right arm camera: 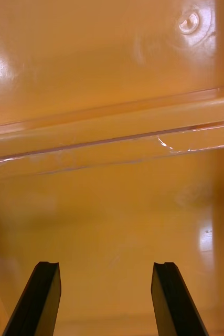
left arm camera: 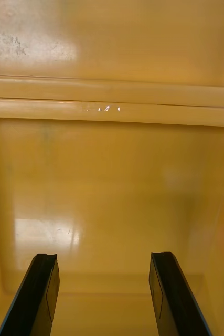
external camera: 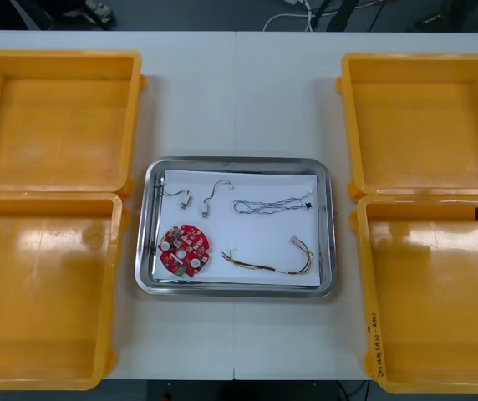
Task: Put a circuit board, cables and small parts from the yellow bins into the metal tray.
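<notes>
Lying in the tray (external camera: 235,290) are the board (external camera: 185,249) near left, red-yellow cable (external camera: 268,264) near right, blue-white cable (external camera: 268,204) far right, small parts (external camera: 185,199) far left. The left gripper (left arm camera: 102,257) hangs released and empty over the left bins (external camera: 47,284), the right gripper (right arm camera: 105,265) likewise over the right bins (external camera: 431,284).

Four yellow bins (external camera: 55,125) — one metal tray (external camera: 142,251), one red circuit board (external camera: 185,249), two cables — one twisted (external camera: 268,205), one red and yellow (external camera: 266,267) — and two small metal parts (external camera: 185,199).
</notes>
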Robot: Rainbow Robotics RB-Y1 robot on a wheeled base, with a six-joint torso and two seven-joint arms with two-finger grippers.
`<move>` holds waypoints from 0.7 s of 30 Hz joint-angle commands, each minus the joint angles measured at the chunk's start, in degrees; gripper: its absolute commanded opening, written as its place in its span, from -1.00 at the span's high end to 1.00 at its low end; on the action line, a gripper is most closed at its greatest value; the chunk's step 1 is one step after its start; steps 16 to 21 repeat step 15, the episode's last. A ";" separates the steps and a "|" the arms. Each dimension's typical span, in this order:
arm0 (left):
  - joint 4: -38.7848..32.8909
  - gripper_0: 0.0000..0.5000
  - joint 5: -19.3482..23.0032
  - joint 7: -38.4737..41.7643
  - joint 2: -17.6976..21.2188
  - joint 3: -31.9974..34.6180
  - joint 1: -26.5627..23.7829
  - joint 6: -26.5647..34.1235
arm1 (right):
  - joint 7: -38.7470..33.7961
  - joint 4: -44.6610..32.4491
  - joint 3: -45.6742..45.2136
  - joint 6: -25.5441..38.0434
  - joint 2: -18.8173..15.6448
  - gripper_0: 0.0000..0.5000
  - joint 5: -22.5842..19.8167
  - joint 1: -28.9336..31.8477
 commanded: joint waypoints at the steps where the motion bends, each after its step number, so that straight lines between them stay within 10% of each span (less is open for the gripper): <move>1: -1.83 -1.00 -0.47 -6.27 -0.45 1.74 0.79 0.36 | 0.12 -1.63 -1.86 0.12 -2.58 -1.00 0.32 0.59; 21: -1.83 -1.00 -0.47 -6.27 -0.45 1.74 0.79 0.36 | 0.12 -1.63 -1.86 0.12 -2.58 -1.00 0.32 0.59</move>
